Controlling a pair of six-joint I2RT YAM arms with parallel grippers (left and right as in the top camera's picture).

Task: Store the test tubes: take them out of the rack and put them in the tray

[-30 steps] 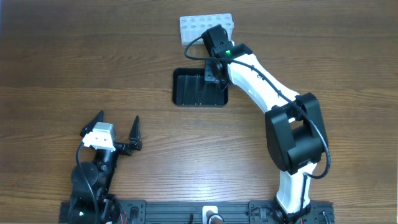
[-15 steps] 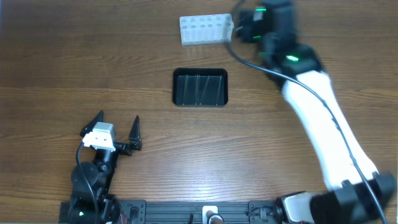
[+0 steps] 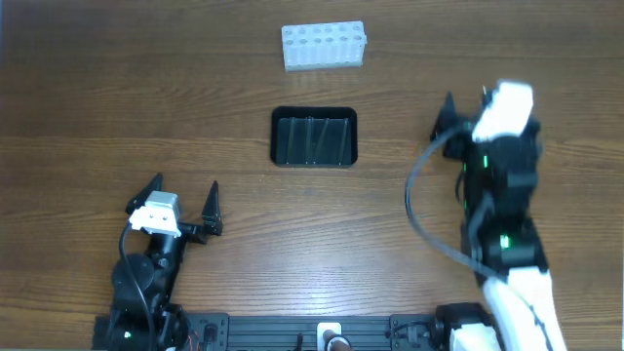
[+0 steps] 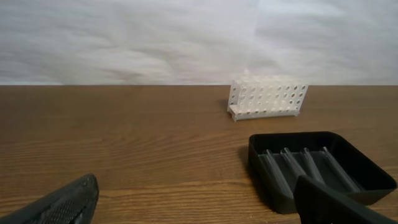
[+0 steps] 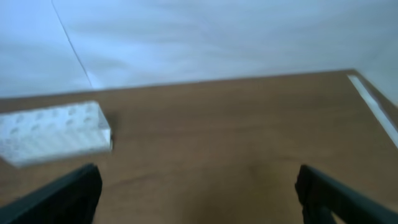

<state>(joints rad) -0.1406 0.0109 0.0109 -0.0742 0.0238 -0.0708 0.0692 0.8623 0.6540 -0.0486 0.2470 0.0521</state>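
Two tools, the left tool and the right tool, were spread and empty. The right one stood nearer the rack, which lay at its 10 o'clock, long axis running 9 to 3. The tray sat at the rack's 6 o'clock; tubes in either could not be made out.

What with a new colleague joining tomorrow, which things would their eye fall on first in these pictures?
The white rack stands at the far edge of the table, with the black tray just in front of it, near the middle. The right arm's tool hangs open to the tray's right, away from both. The left tool sits open close to its own base.
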